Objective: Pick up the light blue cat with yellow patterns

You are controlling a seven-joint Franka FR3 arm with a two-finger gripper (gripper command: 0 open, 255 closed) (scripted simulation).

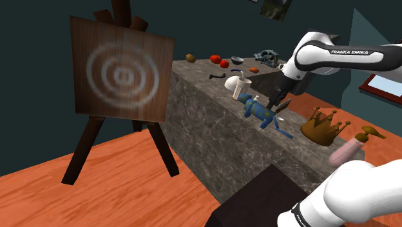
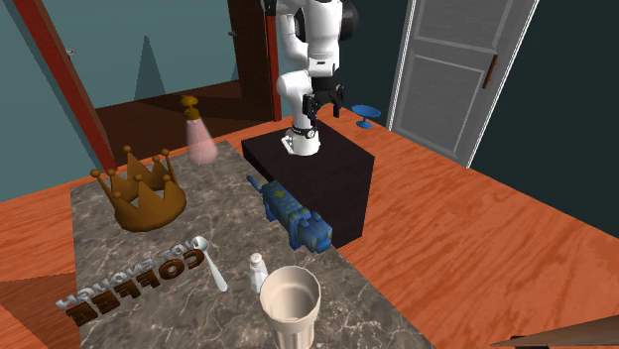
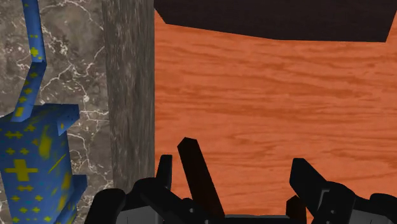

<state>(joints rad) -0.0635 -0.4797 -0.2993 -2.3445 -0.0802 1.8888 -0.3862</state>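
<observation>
The claw hangs wide open and empty over the floor; the blue cat lies beside it on the worktop.

Shoulder beside stand; second opposite, sharing counter.

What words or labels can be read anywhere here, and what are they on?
"FRANKA EMIKA": in light letters on a dark band of the white robot arm, shoulder view.
"COFFEE": seen mirrored, on the lettered sign lying on the marble counter, second exterior view.
The sign's smaller line of letters beside "COFFEE" is too blurred to read.
</observation>
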